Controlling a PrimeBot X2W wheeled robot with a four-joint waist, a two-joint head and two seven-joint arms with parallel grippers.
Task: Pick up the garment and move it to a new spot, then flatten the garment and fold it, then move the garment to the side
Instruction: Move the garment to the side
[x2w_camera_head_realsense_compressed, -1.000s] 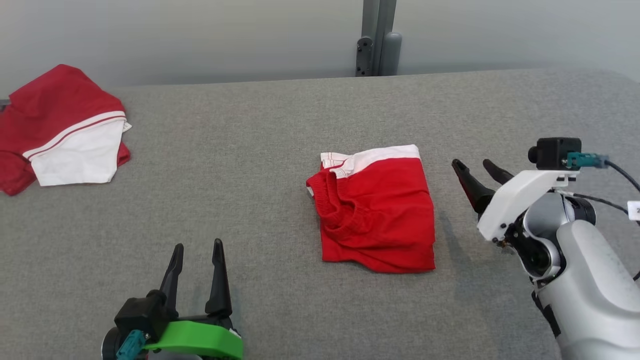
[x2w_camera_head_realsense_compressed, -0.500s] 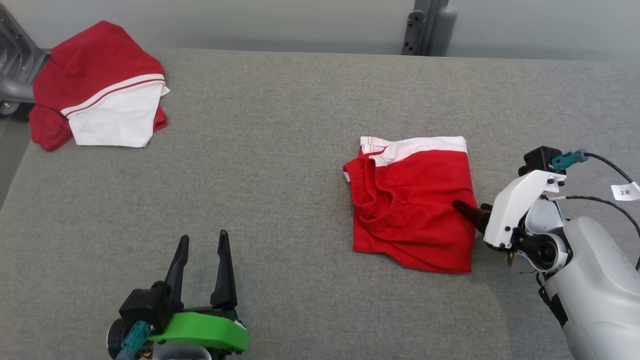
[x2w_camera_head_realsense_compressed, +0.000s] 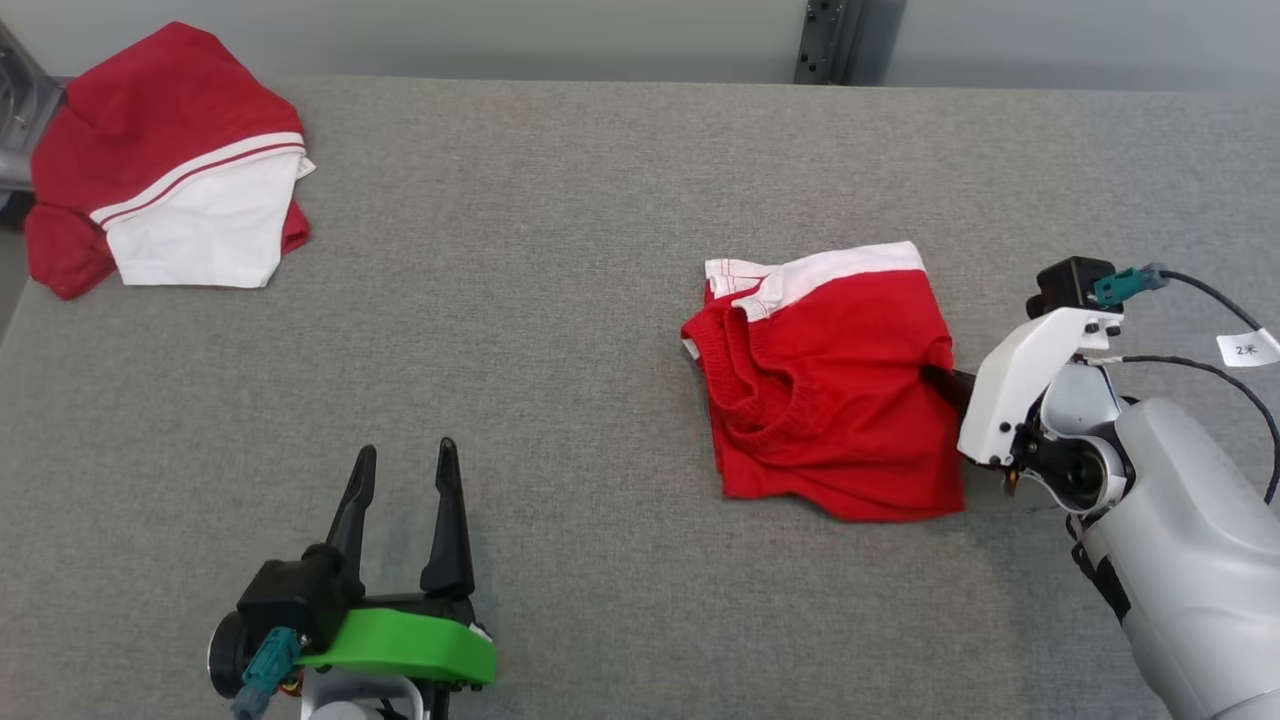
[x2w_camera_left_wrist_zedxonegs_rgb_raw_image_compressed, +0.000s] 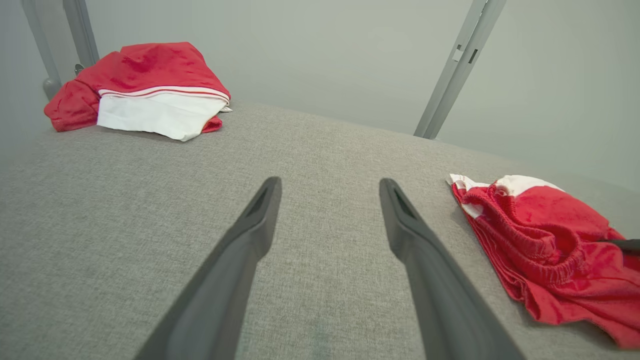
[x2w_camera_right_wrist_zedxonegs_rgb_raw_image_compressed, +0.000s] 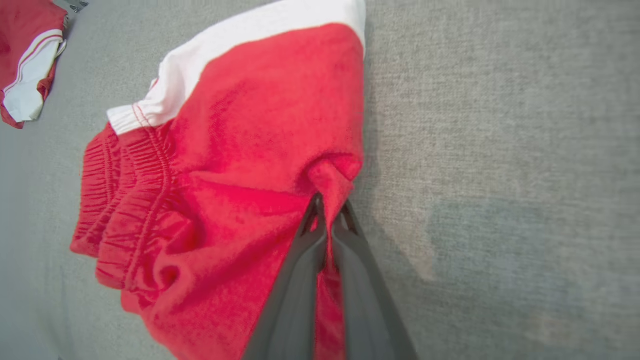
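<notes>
A pair of red knit shorts (x2w_camera_head_realsense_compressed: 830, 390) with a white band along the far edge and a gathered elastic waist lies folded on the grey woven fabric tabletop (x2w_camera_head_realsense_compressed: 560, 250), right of centre in the head view. The right gripper (x2w_camera_right_wrist_zedxonegs_rgb_raw_image_compressed: 329, 215) comes in from the shorts' right side, low to the tabletop. In the right wrist view its two dark fingers are pressed together on a raised fold of red cloth at the shorts' right edge, so it has the cloth pinched between them. The rest of the shorts rests on the tabletop, and the waistband bunches on the side away from the gripper.

The left gripper (x2w_camera_head_realsense_compressed: 405, 460) sits at the lower left of the head view, above a bright green plastic wrist cover (x2w_camera_head_realsense_compressed: 400, 645). Its fingers are spread apart with nothing between them, over bare tabletop and well apart from the shorts.

A second red garment with a white panel and thin red-and-white stripes (x2w_camera_head_realsense_compressed: 160, 170) lies crumpled at the far left corner of the tabletop. A grey metal post (x2w_camera_head_realsense_compressed: 825, 40) stands behind the far edge.

A small white paper tag (x2w_camera_head_realsense_compressed: 1247, 349) hangs on the black cable running from a teal connector (x2w_camera_head_realsense_compressed: 1125, 283) at the right wrist. It reads "2" followed by a character that looks like "米". No brand shows on either garment.
</notes>
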